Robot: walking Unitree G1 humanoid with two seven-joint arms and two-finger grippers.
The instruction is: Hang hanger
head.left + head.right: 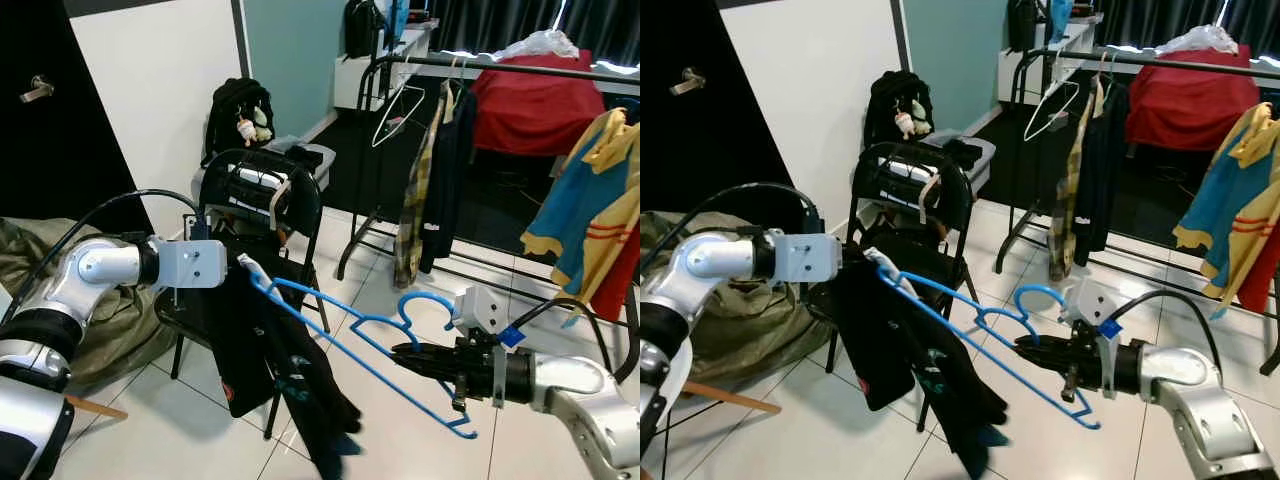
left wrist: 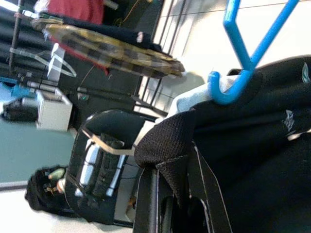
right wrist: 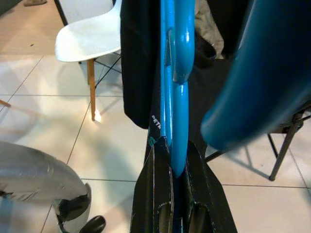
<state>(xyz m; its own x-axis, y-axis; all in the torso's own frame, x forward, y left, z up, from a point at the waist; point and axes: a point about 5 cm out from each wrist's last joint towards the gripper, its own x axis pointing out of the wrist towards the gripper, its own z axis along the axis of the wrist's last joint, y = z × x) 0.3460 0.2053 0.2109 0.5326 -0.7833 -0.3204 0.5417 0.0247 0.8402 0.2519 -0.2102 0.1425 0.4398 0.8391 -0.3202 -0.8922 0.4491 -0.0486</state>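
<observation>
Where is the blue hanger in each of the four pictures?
Left eye view: blue hanger runs across the middle, from the left gripper's black garment to the right gripper.
Right eye view: low in the middle.
Left wrist view: its end hooks over the black garment, upper right.
Right wrist view: clamped upright between the black fingers, centre.
Shared landmark: the black garment.

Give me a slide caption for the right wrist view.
Right pincer shut on blue hanger, black garment draped beyond.
</observation>
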